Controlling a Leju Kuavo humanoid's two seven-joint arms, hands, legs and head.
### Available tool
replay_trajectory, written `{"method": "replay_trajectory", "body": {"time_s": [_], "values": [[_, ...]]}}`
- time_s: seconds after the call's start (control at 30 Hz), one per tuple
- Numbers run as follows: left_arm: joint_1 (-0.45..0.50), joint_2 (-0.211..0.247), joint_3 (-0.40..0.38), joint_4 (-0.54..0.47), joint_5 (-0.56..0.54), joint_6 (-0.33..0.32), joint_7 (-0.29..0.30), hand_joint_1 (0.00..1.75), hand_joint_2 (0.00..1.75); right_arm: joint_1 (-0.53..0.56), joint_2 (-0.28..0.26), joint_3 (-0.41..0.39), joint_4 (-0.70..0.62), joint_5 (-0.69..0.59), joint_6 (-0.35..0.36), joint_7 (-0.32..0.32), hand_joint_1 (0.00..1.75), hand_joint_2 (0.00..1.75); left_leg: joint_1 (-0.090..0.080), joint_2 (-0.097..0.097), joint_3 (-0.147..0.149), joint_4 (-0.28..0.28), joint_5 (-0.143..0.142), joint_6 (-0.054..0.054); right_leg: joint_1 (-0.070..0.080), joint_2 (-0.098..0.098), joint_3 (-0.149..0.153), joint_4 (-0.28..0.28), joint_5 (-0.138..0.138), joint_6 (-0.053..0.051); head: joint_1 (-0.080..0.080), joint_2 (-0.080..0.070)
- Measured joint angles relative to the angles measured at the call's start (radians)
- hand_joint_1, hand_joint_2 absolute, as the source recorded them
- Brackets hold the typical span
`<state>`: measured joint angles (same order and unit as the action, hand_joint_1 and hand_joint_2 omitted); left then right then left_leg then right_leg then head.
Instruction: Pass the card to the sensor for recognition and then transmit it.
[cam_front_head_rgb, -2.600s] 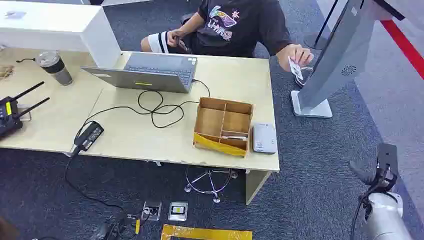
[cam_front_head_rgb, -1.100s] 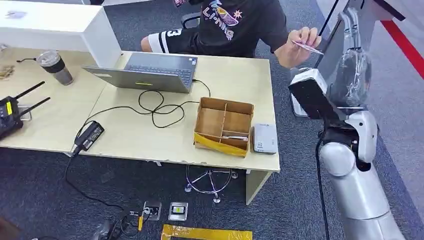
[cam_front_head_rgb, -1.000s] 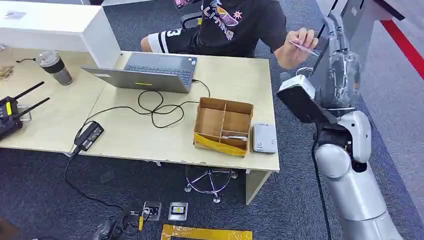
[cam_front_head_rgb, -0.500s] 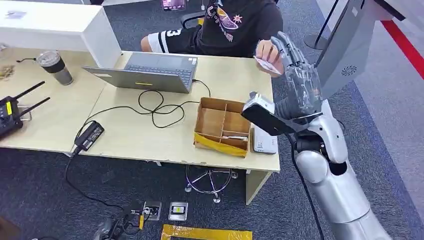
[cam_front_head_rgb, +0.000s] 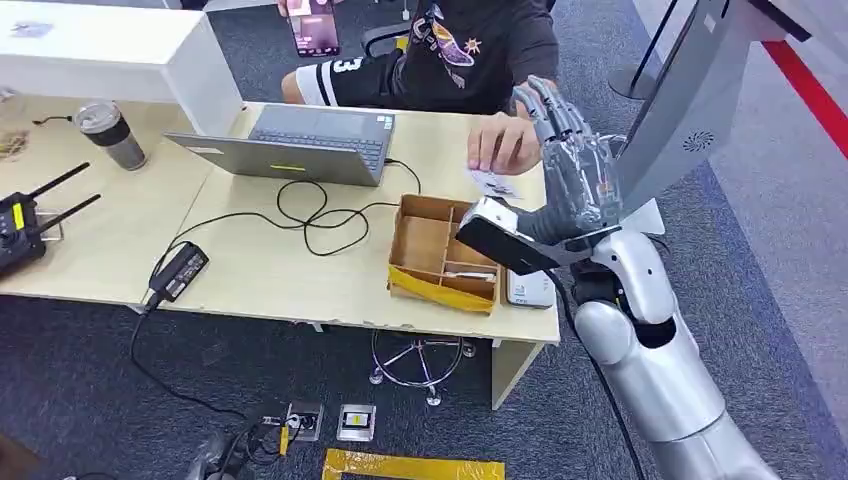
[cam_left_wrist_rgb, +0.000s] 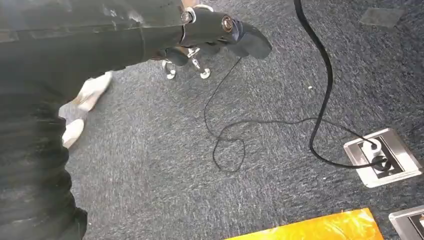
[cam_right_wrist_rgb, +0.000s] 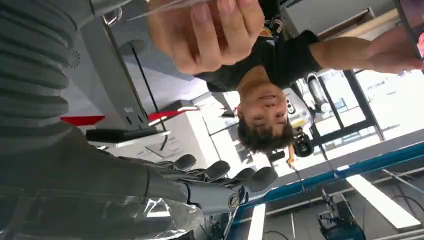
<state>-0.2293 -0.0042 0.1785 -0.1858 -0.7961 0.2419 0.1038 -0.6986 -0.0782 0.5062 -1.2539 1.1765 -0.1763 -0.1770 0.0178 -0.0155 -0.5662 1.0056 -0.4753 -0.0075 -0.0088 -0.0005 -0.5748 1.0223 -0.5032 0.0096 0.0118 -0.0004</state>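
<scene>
Floor: dark blue-grey carpet (cam_front_head_rgb: 90, 370) with a red stripe (cam_front_head_rgb: 812, 90) at the far right and yellow tape (cam_front_head_rgb: 412, 466) near the lower edge. Two floor sockets (cam_front_head_rgb: 330, 422) sit beside the tape. Furniture: a light wooden desk (cam_front_head_rgb: 260, 270) and a white cabinet (cam_front_head_rgb: 110, 55). A chair base (cam_front_head_rgb: 418, 365) stands under the desk.

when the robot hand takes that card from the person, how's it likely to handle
The card looks thin and flat, so it is probably light and fairly stiff. Its smooth faces may be slippery, needing a firm pinch. The person's hand holds it by one edge above the table, leaving the right robot hand the rest of the card to take.
</scene>
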Motion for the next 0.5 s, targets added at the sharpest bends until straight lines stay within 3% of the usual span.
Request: {"method": "replay_trajectory", "body": {"time_s": [0.5], "values": [[-0.003, -0.001, 0.000, 0.000, 0.000, 0.000, 0.000, 0.00, 1.75, -0.029, 0.008, 0.031, 0.074, 0.026, -0.014, 0.009, 0.00, 1.75, 0.000, 0.000, 0.000, 0.000, 0.000, 0.000, 0.000, 0.000, 0.000, 0.000, 0.000, 0.000, 0.000, 0.000]]}}
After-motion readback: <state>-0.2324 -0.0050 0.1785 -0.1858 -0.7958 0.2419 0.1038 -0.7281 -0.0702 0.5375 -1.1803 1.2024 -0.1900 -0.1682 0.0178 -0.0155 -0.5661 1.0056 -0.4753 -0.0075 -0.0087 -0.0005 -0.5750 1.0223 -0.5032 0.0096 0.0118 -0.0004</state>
